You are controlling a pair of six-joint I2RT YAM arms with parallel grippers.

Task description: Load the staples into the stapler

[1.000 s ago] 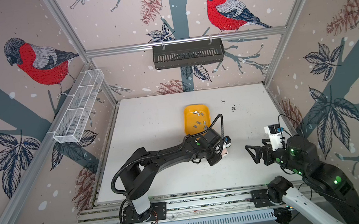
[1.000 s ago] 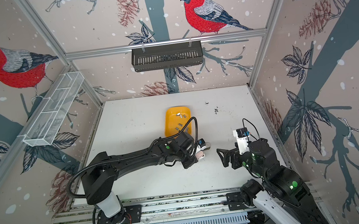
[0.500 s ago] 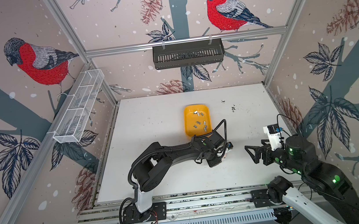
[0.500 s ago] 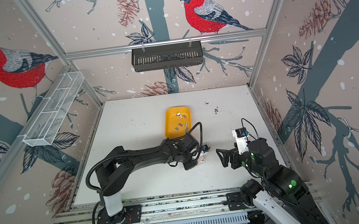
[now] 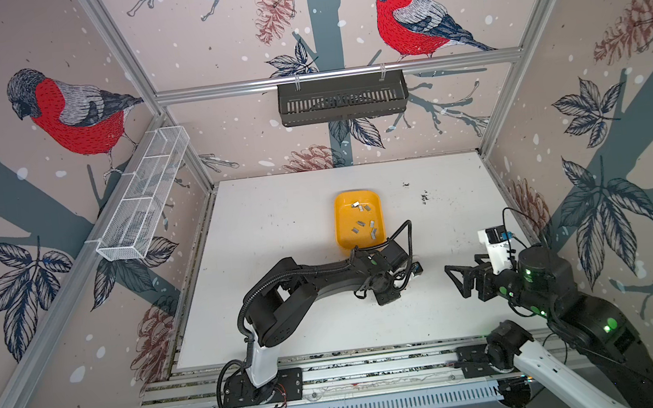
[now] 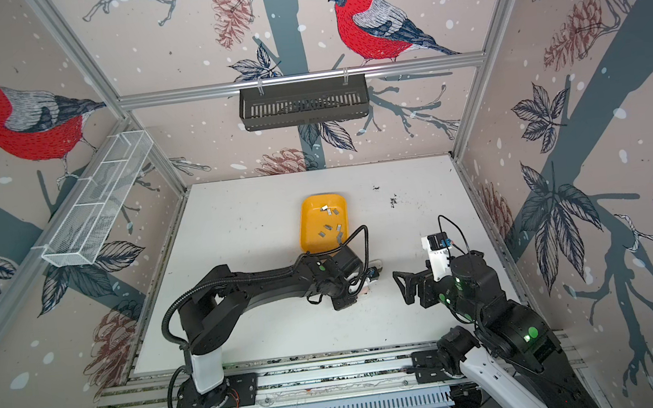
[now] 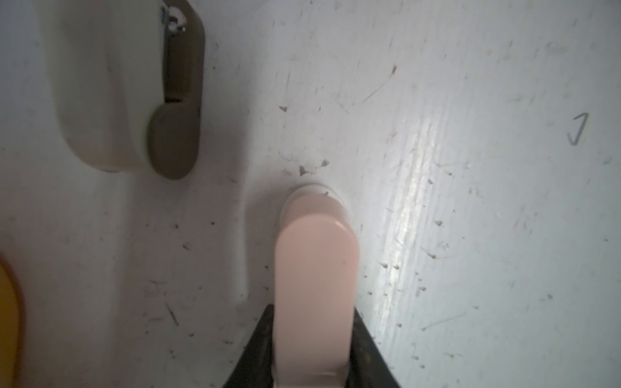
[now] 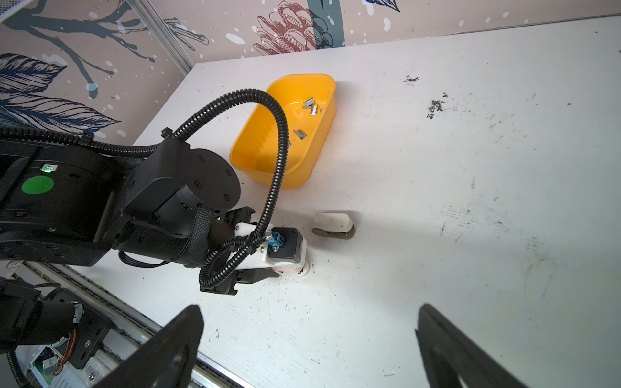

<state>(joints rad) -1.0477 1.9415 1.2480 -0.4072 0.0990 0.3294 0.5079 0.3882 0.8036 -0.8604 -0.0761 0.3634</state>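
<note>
A pale pink rounded plastic stapler [image 7: 316, 278] was held between two black fingers [image 7: 258, 349], one at each side, with its rounded end toward the scratched white worktop [image 7: 470, 235]. Apart from it lay a cream plastic stapler with an olive base [image 7: 100, 94]. A single loose wire staple [image 7: 577, 129] lay well apart, and a yellow rim [image 7: 8, 322] showed at the edge.

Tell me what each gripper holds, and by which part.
The left gripper clamps the pink stapler across the sides of one end; the other end sticks out toward the table. The right gripper is open and empty.
</note>
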